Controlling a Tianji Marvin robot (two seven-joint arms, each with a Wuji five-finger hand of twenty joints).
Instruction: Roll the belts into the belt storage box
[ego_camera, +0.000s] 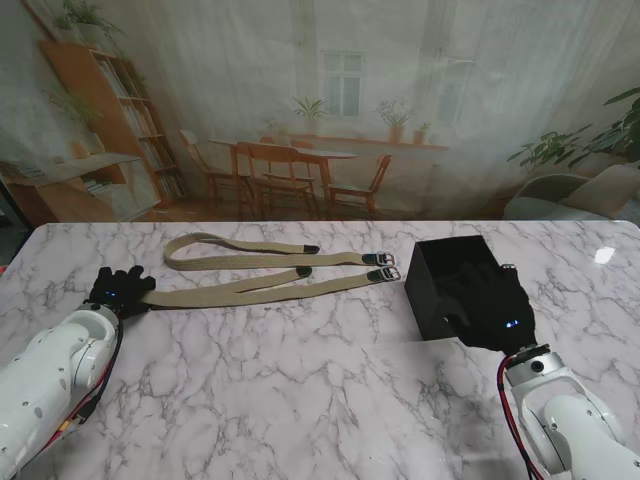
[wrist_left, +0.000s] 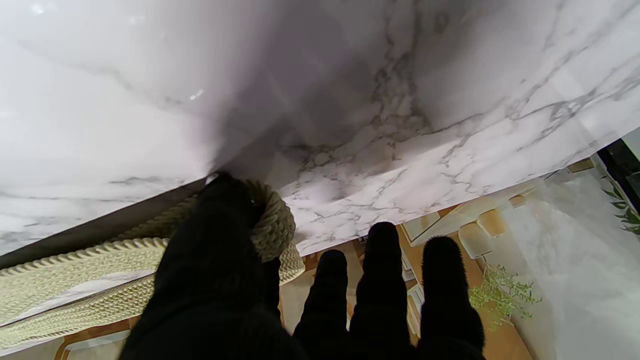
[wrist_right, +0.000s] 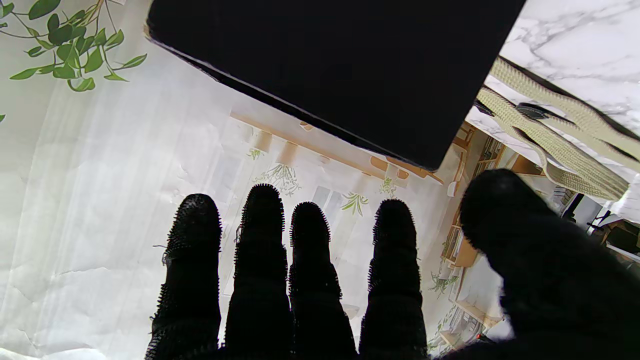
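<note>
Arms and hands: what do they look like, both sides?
Both arms are glossy white rounded shells. The left hand and right hand wear black knit gloves, fuzzy at the fingertips, each showing small blue lights on the back. Red and black cables run along the right forearm; a thin reddish cable along the left.

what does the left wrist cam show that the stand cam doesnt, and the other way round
Only the left wrist view shows the belt end curled into a small roll under the thumb of the left hand, with the other fingers extended. Only the stand view shows the black storage box, the right hand over it, the buckles and the second belt. Both show the tan belt held at its left end and the marble table.
</note>
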